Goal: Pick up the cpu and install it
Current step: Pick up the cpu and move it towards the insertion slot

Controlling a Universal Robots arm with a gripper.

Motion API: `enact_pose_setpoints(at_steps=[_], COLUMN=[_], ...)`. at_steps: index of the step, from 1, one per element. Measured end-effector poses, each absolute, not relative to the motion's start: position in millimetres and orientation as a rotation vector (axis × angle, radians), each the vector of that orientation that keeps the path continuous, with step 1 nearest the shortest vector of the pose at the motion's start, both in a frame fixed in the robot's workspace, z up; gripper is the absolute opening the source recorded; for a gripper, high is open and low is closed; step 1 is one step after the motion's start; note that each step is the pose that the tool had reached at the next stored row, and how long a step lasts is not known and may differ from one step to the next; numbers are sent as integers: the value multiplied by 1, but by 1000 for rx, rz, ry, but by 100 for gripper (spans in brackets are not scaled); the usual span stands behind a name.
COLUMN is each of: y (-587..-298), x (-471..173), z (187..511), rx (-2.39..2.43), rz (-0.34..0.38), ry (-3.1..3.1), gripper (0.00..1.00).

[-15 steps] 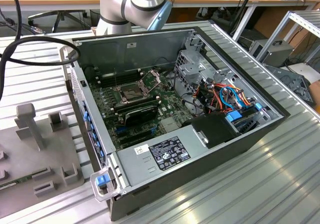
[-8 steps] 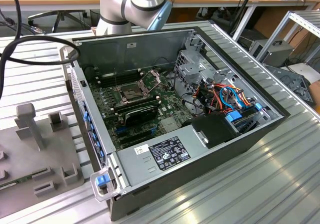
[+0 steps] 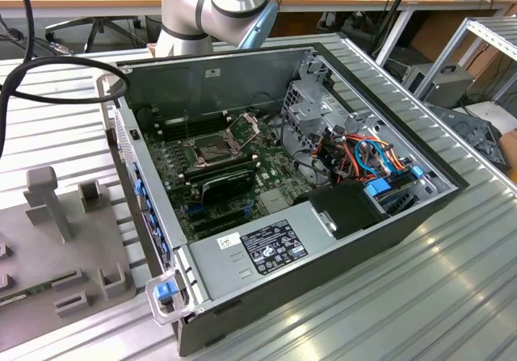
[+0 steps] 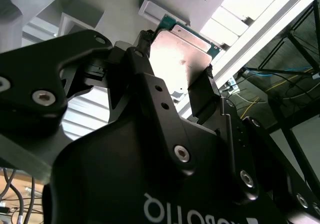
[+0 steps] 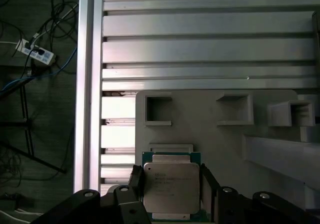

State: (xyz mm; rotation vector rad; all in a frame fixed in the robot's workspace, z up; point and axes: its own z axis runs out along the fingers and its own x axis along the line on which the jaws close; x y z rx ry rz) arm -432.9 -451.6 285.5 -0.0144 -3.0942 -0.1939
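Pick-up looks done: the claw (image 5: 172, 182) clasps the cpu (image 5: 171, 190) above the grey fixture plate (image 5: 215, 129), while the motherboard socket (image 3: 212, 147) lies open, apparently unfilled.

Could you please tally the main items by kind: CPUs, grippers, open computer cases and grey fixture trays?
cpu: 1
gripper: 1
open computer case: 1
grey fixture tray: 1
Total: 4

cpu (image 5: 172, 188) | silver-grey square lid, green rim | clamped at two opposite edges in tool (image 5: 172, 183)
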Motion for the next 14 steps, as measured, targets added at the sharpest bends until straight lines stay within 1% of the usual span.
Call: enact_pose_setpoints(at_steps=[14], y=[-452], x=[-433], z=[288], rx=[-14], rz=[-205], ry=[-3093], gripper=[55])
